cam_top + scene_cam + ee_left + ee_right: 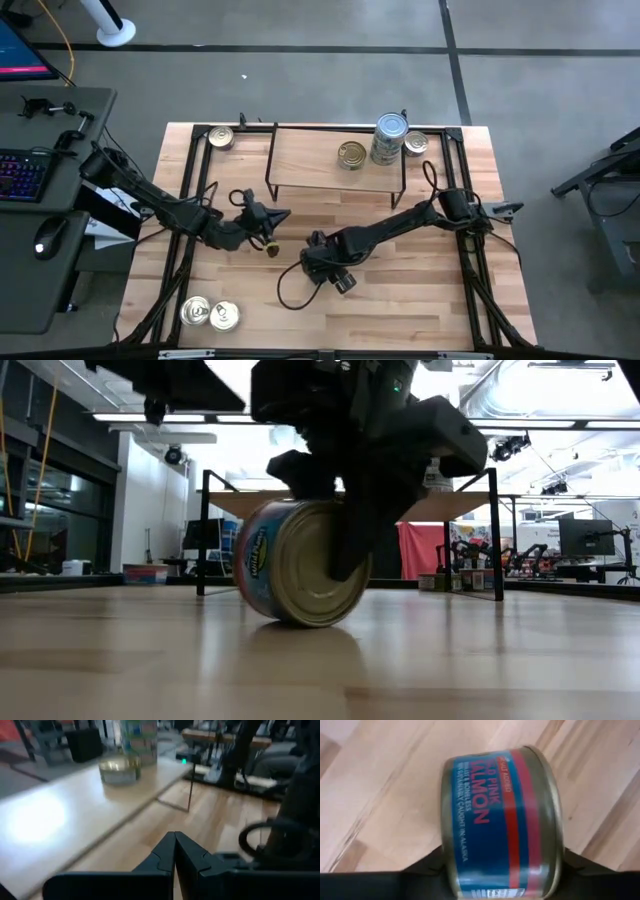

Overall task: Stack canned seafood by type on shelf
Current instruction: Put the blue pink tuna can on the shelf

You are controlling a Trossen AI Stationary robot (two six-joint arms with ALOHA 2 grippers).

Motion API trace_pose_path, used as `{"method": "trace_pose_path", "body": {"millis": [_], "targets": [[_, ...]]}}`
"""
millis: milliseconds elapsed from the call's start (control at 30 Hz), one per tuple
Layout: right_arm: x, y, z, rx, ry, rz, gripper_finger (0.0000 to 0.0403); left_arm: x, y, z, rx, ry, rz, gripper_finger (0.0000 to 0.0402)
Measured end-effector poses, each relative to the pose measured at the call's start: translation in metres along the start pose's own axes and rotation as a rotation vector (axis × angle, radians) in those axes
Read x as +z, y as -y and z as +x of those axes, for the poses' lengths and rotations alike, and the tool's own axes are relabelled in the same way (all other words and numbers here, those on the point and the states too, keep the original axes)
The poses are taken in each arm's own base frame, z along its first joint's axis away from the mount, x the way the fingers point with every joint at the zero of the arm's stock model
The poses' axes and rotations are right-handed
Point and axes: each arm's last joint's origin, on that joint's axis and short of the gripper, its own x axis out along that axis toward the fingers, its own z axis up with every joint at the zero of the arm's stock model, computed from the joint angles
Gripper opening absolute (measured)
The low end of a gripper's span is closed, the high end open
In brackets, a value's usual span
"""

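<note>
A salmon tin (500,815) with a blue and red label stands on its curved side on the table, its gold flat end (300,560) turned toward the near edge. My right gripper (318,262) comes down over it and is shut on it. To its left my left gripper (275,215) hangs shut and empty above the table. The shelf (320,165) stands at the far middle; on its board sit a gold tin (351,155) and a tall blue-white stack (390,140). My right gripper pinches the salmon tin between its two fingers, one on each flat end (557,845); one finger (352,530) lies across the gold end. The fingers come steeply from above. The tin stands on edge, its curved wall (300,620) on the table.
A small gold object (271,248) is fixed to my left gripper. Two silver tins (210,314) lie at the near left. One tin (221,137) sits at the far left and another (416,144) by the shelf's right end. Black frame bars run along both table sides.
</note>
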Motion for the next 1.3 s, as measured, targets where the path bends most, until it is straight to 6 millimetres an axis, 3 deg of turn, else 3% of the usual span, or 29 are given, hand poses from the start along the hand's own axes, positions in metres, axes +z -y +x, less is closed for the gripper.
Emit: {"method": "trace_pose_path", "body": {"millis": [67,167,367,600,700,867,1167,1300], "targets": [[-0.003,-0.001,-0.004,0.002,-0.026,0.0,0.0166,0.01,-0.004,-0.003,0.017,0.036,0.021,0.0],[-0.007,-0.001,-0.019,0.012,-0.055,0.007,0.0168,0.031,-0.015,-0.012,0.078,0.102,0.063,0.0],[-0.015,0.007,-0.084,-0.051,0.014,0.113,0.0168,0.069,-0.048,-0.029,0.215,0.207,0.063,0.0],[-0.035,0.028,-0.168,-0.309,0.166,0.289,0.0168,0.077,-0.063,-0.027,0.188,0.236,-0.082,0.0],[-0.042,0.042,-0.188,-0.458,0.206,0.312,0.0168,0.075,-0.061,-0.019,0.107,0.218,-0.11,0.0],[-0.051,0.075,-0.185,-0.632,0.151,0.303,0.0168,0.069,-0.055,-0.01,0.023,0.178,-0.098,0.0],[-0.06,0.114,-0.139,-0.811,-0.104,0.263,0.0168,0.067,-0.048,-0.012,-0.012,0.168,-0.087,0.0],[-0.065,0.123,-0.12,-0.868,-0.228,0.239,0.0204,0.066,-0.047,-0.012,-0.016,0.167,-0.086,0.0]]}}
